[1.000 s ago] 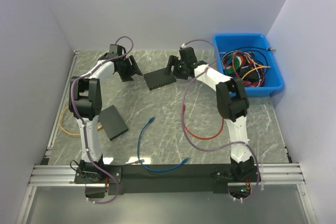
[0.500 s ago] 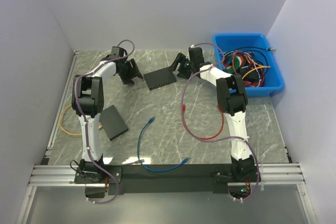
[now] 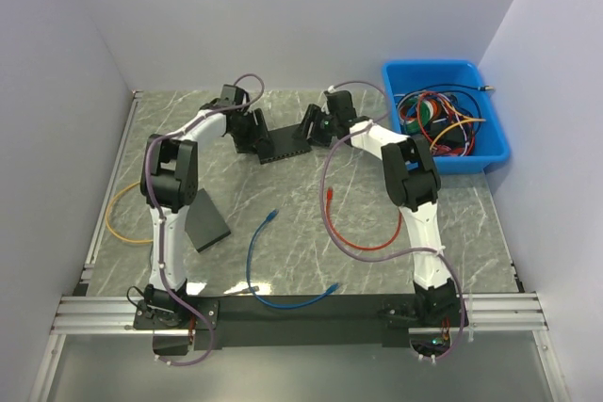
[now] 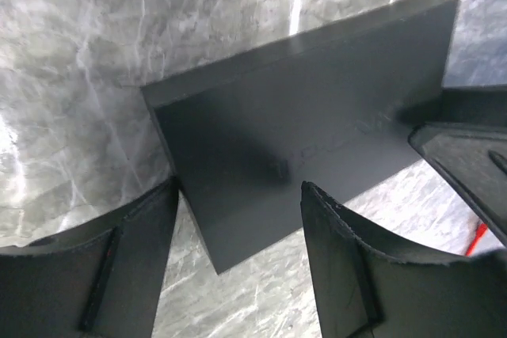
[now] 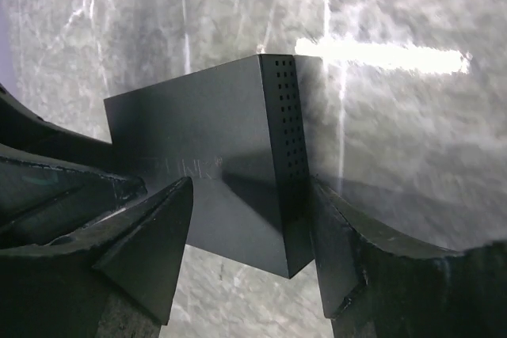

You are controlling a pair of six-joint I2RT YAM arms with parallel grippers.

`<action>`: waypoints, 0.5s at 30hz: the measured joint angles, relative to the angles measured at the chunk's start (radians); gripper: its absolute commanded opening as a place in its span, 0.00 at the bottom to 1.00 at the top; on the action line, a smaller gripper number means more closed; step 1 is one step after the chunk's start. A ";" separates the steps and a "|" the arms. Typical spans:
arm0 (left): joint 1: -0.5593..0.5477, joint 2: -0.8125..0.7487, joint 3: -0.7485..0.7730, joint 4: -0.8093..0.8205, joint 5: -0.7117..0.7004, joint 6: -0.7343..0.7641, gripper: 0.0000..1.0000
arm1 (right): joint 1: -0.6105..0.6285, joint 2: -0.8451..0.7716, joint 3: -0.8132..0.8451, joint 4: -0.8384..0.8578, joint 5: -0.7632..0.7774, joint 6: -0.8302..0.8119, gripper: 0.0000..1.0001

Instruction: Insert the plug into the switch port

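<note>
The black switch (image 3: pixel 284 143) lies flat at the back middle of the table. My left gripper (image 3: pixel 254 133) is open at its left end; in the left wrist view one corner of the switch (image 4: pixel 301 124) lies between the fingers (image 4: pixel 372 275). My right gripper (image 3: pixel 312 128) is open at its right end, astride a corner of the switch (image 5: pixel 206 172), with one finger (image 5: pixel 352 255) beside the perforated side. The blue cable's plug (image 3: pixel 271 217) lies loose on the table, far from both grippers. The switch's ports show along its front edge.
A second black box (image 3: pixel 205 219) lies at the left. A red cable (image 3: pixel 363 244) with its plug lies mid-right and a yellow cable (image 3: pixel 121 225) at the left edge. A blue bin (image 3: pixel 490 129) of cables stands at the back right. The blue cable's other plug (image 3: pixel 332 286) lies near the front rail.
My left gripper has moved right from the back left to the switch's left end. My right gripper has closed in on the right end. The switch has shifted slightly.
</note>
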State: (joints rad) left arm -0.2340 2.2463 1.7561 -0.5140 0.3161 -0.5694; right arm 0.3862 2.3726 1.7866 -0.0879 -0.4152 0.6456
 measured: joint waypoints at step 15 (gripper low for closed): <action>-0.212 -0.340 -0.518 0.124 -0.073 -0.152 0.68 | 0.041 -0.264 -0.436 0.150 0.083 -0.053 0.65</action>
State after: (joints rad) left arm -0.4458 1.9068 1.2385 -0.3897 0.2432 -0.7216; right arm 0.4271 2.1086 1.3510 0.0616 -0.3325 0.5926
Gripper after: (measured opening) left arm 0.677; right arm 0.656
